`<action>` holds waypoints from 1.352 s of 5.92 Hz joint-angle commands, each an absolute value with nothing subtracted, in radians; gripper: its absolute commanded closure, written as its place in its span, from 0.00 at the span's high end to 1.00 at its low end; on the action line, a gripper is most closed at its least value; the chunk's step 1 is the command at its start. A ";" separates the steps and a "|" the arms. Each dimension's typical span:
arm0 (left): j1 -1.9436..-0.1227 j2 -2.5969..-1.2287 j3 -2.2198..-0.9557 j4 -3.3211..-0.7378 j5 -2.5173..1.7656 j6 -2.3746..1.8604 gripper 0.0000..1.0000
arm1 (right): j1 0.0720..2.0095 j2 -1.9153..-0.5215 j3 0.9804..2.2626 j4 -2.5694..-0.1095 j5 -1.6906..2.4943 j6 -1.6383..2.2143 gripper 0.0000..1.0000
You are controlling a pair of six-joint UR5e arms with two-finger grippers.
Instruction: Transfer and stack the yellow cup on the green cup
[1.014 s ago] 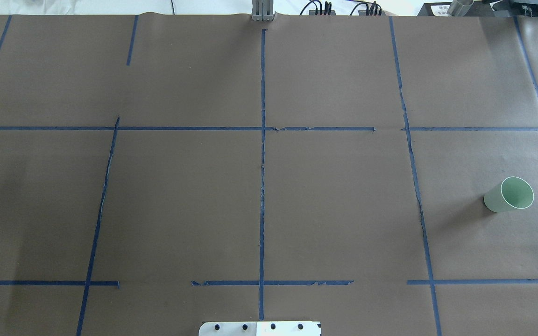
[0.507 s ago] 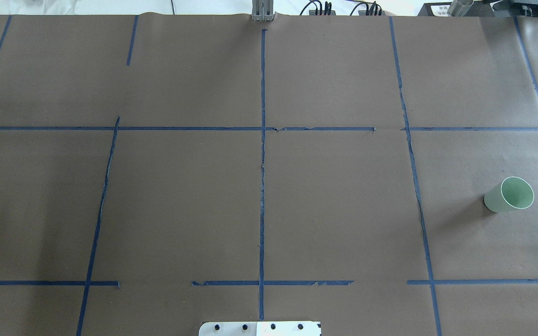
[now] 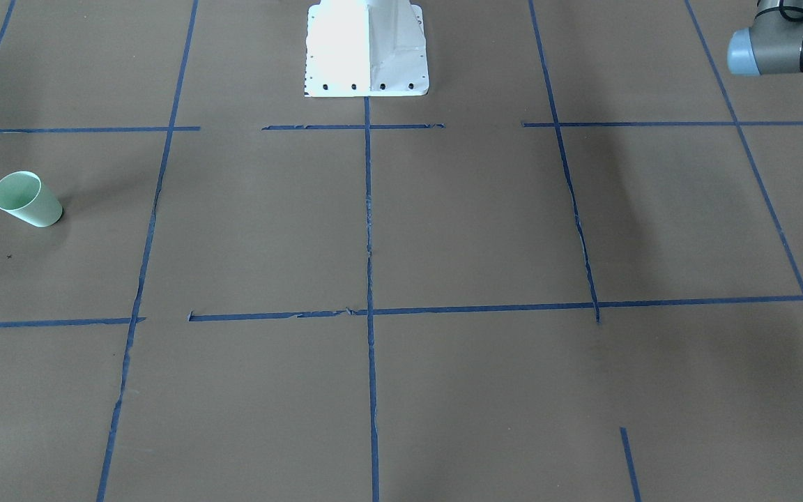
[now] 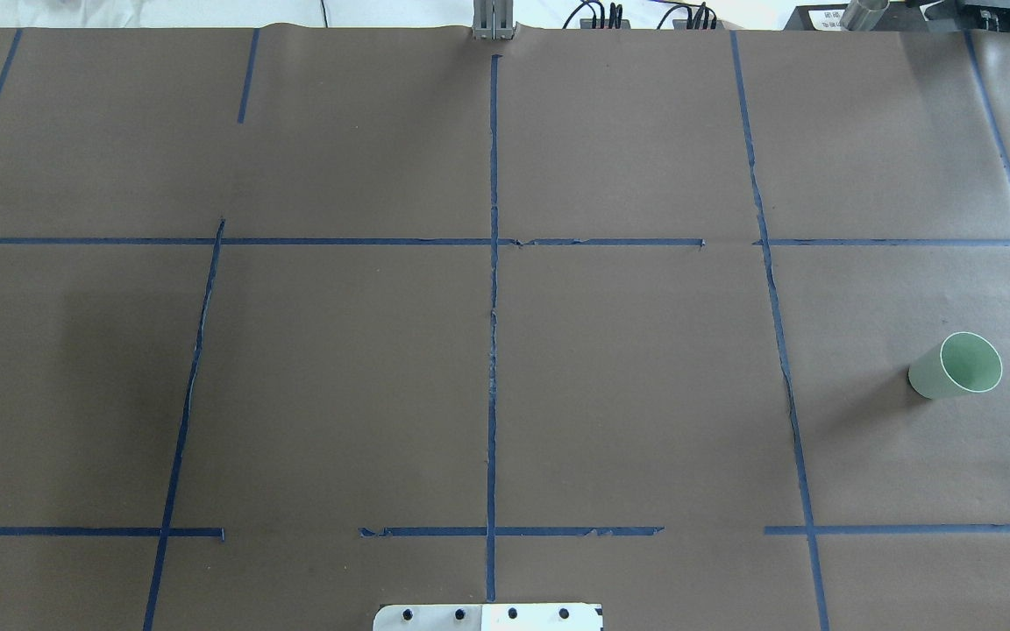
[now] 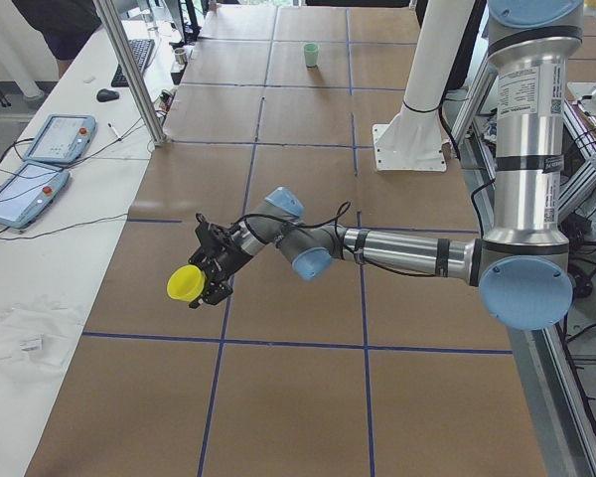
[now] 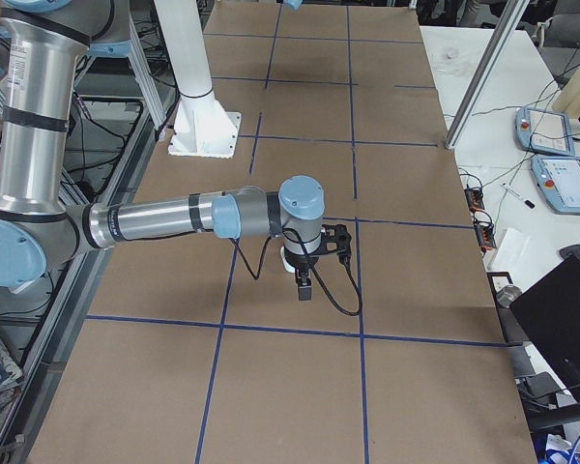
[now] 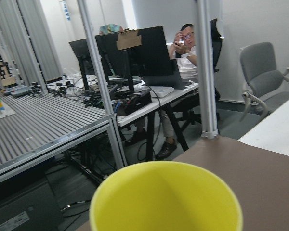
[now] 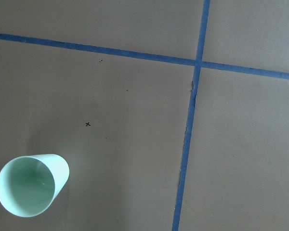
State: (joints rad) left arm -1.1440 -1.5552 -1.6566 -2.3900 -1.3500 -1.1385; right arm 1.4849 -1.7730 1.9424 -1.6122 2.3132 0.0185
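Note:
The yellow cup (image 5: 185,283) is in the air at the tip of my left gripper (image 5: 209,278), above the table's left end. Its open rim fills the bottom of the left wrist view (image 7: 166,199); no fingers show there, but the jaws are closed on the cup, holding it. The green cup (image 4: 954,367) stands upright on the table's right side; it also shows in the front view (image 3: 27,199) and the right wrist view (image 8: 31,185). My right gripper (image 6: 305,290) points down, hovering above the table near the green cup; it is open.
The white robot base plate (image 4: 487,618) sits at the table's near edge. Blue tape lines (image 4: 493,350) divide the brown table. A metal pole (image 5: 129,70) and tablets (image 5: 40,159) stand by the far side. A seated person (image 7: 190,53) is beyond the table's left end.

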 commanded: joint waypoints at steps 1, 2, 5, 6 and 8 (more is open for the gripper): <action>-1.128 -1.786 -1.608 -2.468 -1.396 -0.884 0.48 | 1.485 -1.772 1.942 -1.609 2.313 0.017 1.00; -1.071 -1.898 -1.592 -2.470 -1.385 -0.785 0.48 | 1.485 -1.769 1.942 -1.609 2.310 0.015 1.00; -0.794 -2.096 -1.566 -2.464 -1.126 -0.845 0.47 | 1.482 -1.749 1.945 -1.608 2.359 0.017 1.00; -0.697 -2.165 -1.512 -2.461 -0.979 -0.871 0.47 | 1.480 -1.709 1.942 -1.609 2.361 0.053 1.00; -0.606 -2.291 -1.381 -2.409 -0.818 -0.885 0.47 | 1.384 -1.591 1.947 -1.614 2.364 0.264 1.00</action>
State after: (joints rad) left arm -0.6509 -2.2253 -1.4426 -2.4412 -0.8951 -0.8800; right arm 1.4285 -1.6513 1.9451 -1.6098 2.3611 0.1689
